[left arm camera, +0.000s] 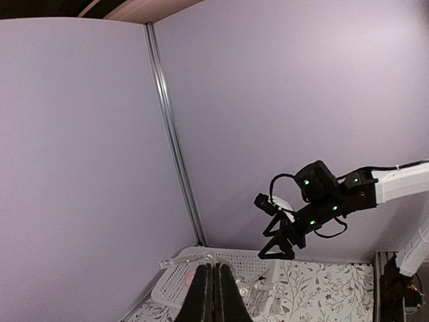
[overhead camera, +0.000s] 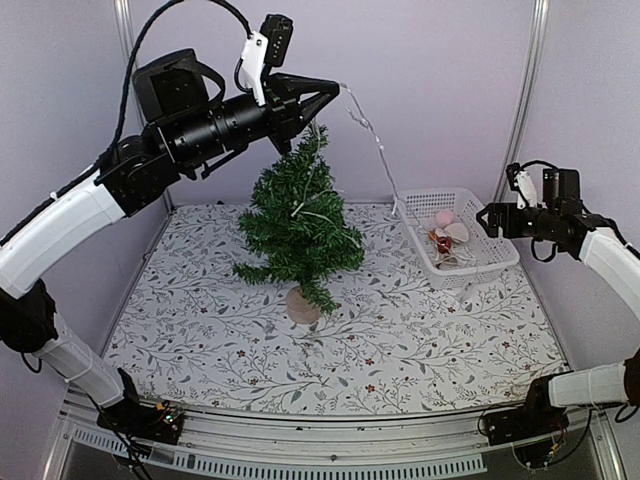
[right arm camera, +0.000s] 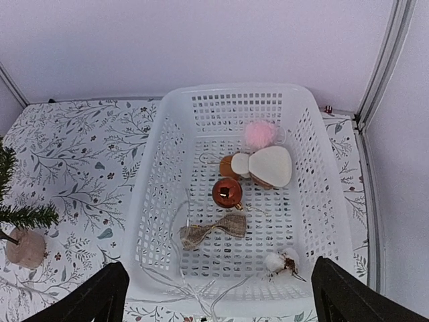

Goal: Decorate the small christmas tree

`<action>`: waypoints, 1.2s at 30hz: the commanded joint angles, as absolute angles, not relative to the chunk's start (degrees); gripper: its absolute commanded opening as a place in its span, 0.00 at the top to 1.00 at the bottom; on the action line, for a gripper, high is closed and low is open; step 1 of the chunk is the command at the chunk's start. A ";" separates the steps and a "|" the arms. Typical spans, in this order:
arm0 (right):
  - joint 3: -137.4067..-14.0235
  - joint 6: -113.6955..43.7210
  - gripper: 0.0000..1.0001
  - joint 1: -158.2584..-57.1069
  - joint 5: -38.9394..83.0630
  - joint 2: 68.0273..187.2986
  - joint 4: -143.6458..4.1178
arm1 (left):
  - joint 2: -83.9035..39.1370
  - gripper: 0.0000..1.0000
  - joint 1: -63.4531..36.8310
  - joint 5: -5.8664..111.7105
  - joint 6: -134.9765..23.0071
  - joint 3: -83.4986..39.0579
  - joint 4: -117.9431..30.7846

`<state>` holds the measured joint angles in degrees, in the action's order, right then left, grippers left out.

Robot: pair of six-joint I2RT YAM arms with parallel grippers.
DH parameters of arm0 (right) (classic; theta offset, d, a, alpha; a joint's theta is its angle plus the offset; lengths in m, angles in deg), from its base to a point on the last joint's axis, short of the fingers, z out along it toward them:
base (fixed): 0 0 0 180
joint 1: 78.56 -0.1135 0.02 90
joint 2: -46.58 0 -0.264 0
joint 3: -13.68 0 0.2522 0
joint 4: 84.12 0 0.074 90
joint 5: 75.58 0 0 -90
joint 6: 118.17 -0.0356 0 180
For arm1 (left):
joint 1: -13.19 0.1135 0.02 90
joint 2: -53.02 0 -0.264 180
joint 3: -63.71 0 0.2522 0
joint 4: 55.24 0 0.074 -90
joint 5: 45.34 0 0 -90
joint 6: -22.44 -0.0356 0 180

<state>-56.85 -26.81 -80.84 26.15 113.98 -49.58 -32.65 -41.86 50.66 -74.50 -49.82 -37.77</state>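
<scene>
With both bases bolted at the near edge of the leaf-patterned white table cover (overhead camera: pixel 200 330), the two arms take different poses. The right arm (overhead camera: pixel 610 250) folds up along the right side and points its forearm to the left. This places the right gripper (overhead camera: pixel 488 218) above the near-right rim of the white perforated plastic basket (overhead camera: pixel 480 265). Its fingers (right arm camera: pixel 100 295) are spread wide, with nothing between them.

From near to far, the basket contains:
- a white cotton tuft (right arm camera: pixel 281 261)
- a burlap bow (right arm camera: pixel 213 231)
- a shiny copper-red bauble (right arm camera: pixel 227 192)
- a cream bell-shaped ornament (right arm camera: pixel 269 166)
- a pink pompom (right arm camera: pixel 260 134)

The small dark green bristly christmas tree (overhead camera: pixel 300 225) stands upright on its pale wooden stump base (overhead camera: pixel 303 305) near the table centre. It is left of the basket and not touching it.

The left arm (overhead camera: pixel 70 220) rises from the near-left corner. Its black forearm reaches up and to the right, nearly level, so the left gripper (overhead camera: pixel 333 92) sits just above and beyond the tree's tip. The fingers (left arm camera: pixel 213 295) are pressed together, pinching a clear wire strand (overhead camera: pixel 375 140). The strand slopes down to the basket's far-left corner, and pale lengths of it lie across the upper branches.
</scene>
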 commanded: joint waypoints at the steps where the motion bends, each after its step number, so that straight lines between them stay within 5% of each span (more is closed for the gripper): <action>1: -56.55 -25.34 0.01 -81.55 23.65 110.12 -46.55 | -34.34 1.00 -40.62 51.08 -73.87 -50.53 -39.12; 8: -52.86 -20.27 0.21 -84.69 38.55 105.27 -48.63 | -35.13 1.00 -40.25 50.58 -73.72 -51.45 -38.84; 15: -48.04 -15.05 0.20 -88.51 49.85 102.86 -53.47 | -35.37 1.00 -39.99 50.81 -73.54 -52.09 -38.39; 25: -47.78 -12.40 0.19 -92.81 47.68 111.21 -60.46 | -35.40 1.00 -39.82 50.90 -73.67 -52.53 -38.56; 36: -50.48 -10.77 0.56 -95.22 40.17 118.98 -64.44 | -34.05 1.00 -39.53 50.59 -73.36 -50.64 -38.52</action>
